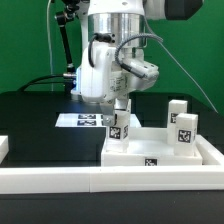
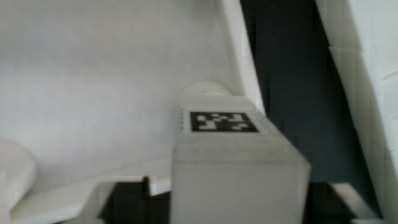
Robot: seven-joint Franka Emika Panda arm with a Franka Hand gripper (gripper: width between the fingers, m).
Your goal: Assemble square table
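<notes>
On the exterior view's left, the marker board lies flat on the black table. At centre my gripper stands over a leg upright on the square tabletop; I judge this the leg-fitting step. Its fingers sit apart, flanking the leg; whether they touch, I cannot tell. Next: regrip squarely. Right, two legs wait. Green backdrop behind.

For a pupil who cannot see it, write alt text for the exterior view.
A white robot arm's gripper reaches down over a white block leg standing upright on a white square slab. Two more tagged legs stand towards the exterior view's right, and the marker board lies on the black table behind.
</notes>
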